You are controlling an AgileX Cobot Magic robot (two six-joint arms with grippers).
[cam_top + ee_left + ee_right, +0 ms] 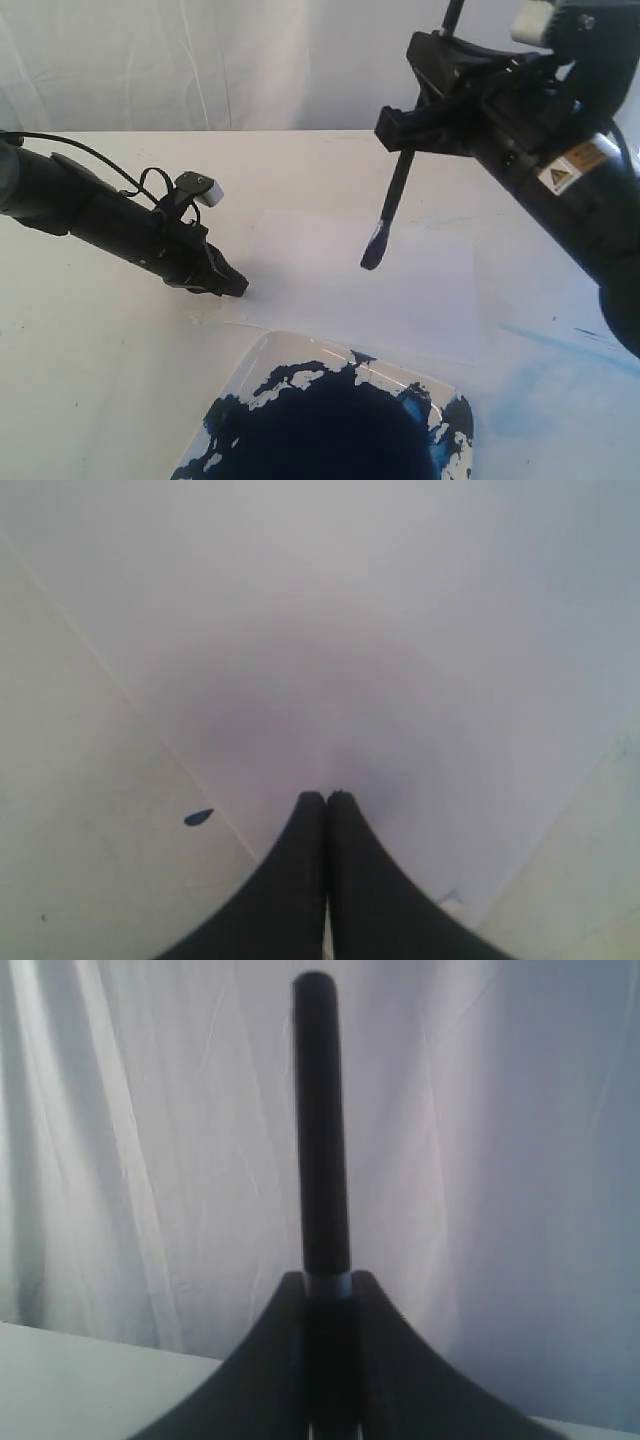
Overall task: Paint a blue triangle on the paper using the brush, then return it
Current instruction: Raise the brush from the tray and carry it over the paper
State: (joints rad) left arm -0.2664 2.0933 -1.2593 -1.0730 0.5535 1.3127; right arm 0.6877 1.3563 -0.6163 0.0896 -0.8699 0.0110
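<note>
Fingers of the right gripper are clamped on the brush. In the right wrist view the two black fingers close around the shaft at its silver band, and the black handle stands straight up from between them against the white curtain. From the exterior camera I see the brush hanging tilted below the gripper, its blue-stained bristle tip pointing down over the middle of the paper. I cannot tell whether the bristles touch the sheet.

That paper lies flat on the cream table, and it reads as plain white in both the exterior and the left wrist view.

At the sheet's left edge sits the left gripper, its arm reaching in low from the left. Its fingers are pressed together with no gap between them, tips over the paper close to its border. Just beside that border, on the table, lies a small dark blue drop.

Nearer the camera, just beside the sheet's near edge, stands the glossy white tray, filled with a dark blue pool of paint. Pale blue smears mark the table to the right of the tray.
</note>
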